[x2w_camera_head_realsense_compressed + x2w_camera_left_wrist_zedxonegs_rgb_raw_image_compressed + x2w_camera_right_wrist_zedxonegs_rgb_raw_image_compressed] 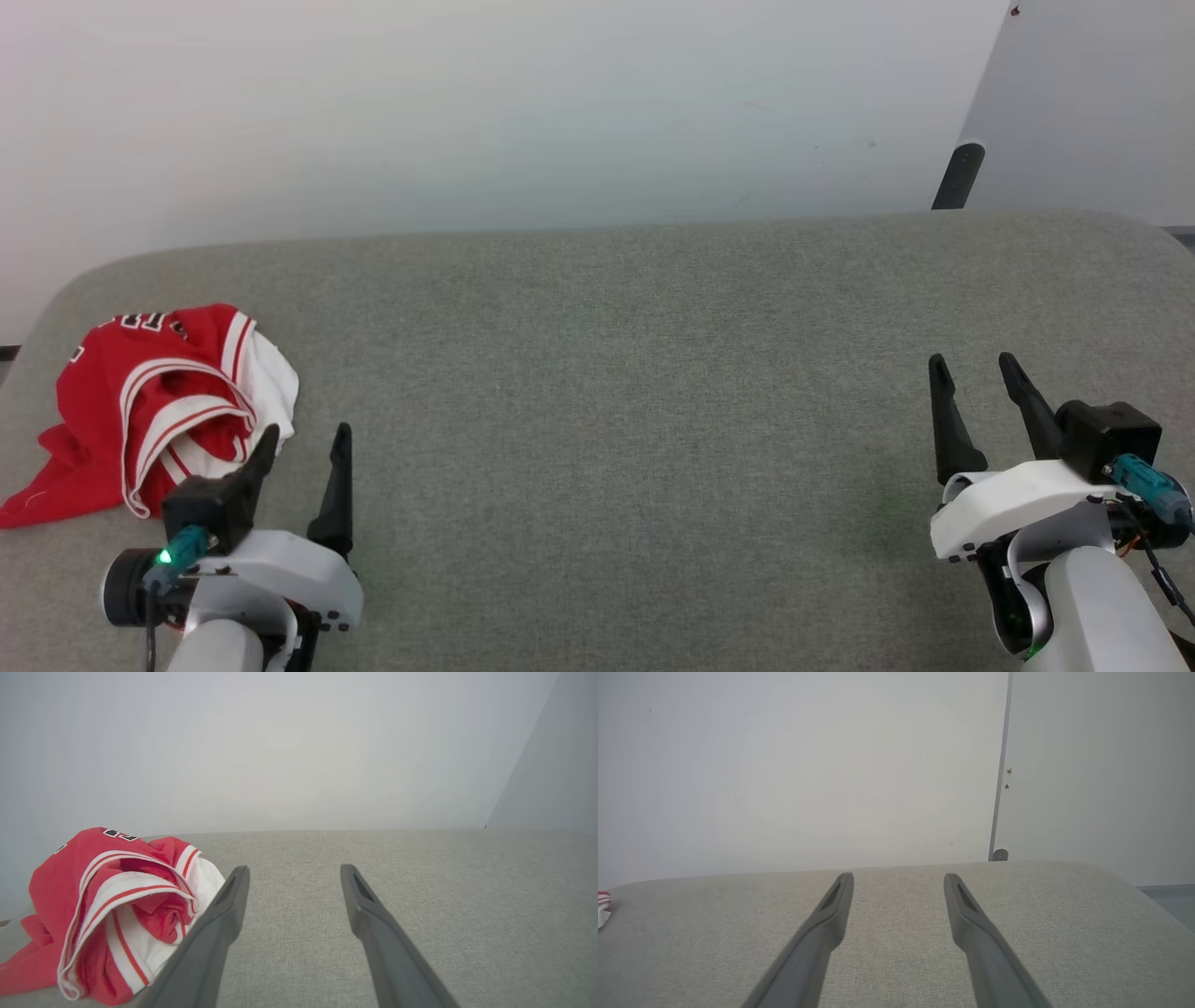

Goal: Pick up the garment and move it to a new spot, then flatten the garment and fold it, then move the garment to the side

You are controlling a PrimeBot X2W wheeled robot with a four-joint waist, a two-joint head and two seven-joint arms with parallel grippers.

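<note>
The red basketball jersey (154, 401) is lying in a crumpled heap at the left end of the grey fabric-covered counter (607, 420), with its white inside and striped trim showing. The left gripper (307, 431) is hovering just beside it on the near right, jaws spread and holding nothing. The right gripper (972, 360) is hanging well apart at the right end, jaws likewise spread and empty.

I seem to be in a lab-like test room: bare white wall (467, 112), grey cloth-covered bench (635, 392), pale partition panel (1092, 103).
</note>
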